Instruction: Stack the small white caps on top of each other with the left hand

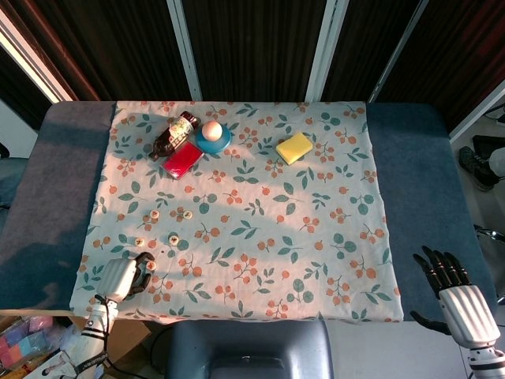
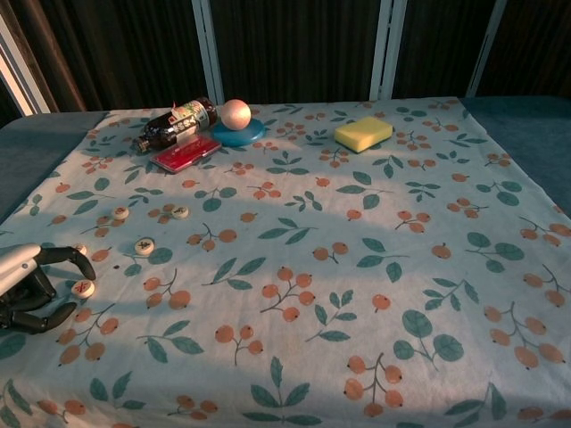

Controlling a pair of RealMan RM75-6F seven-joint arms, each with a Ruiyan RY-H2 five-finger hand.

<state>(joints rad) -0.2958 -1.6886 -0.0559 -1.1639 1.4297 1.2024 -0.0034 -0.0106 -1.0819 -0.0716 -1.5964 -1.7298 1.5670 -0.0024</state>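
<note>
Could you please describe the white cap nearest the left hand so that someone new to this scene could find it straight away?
Start at the flowered tablecloth and go to its near left corner, where the left hand rests. Five small white caps lie scattered there. The one you want lies right at the fingers; it is the closest of them to the table's front edge and has a reddish mark on top.

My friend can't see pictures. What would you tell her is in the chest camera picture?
A left robot hand reaches from the left edge toward a small white cap on a floral tablecloth, with more caps nearby. At the back are a lying bottle, red case, ball on blue dish and yellow sponge.
</note>
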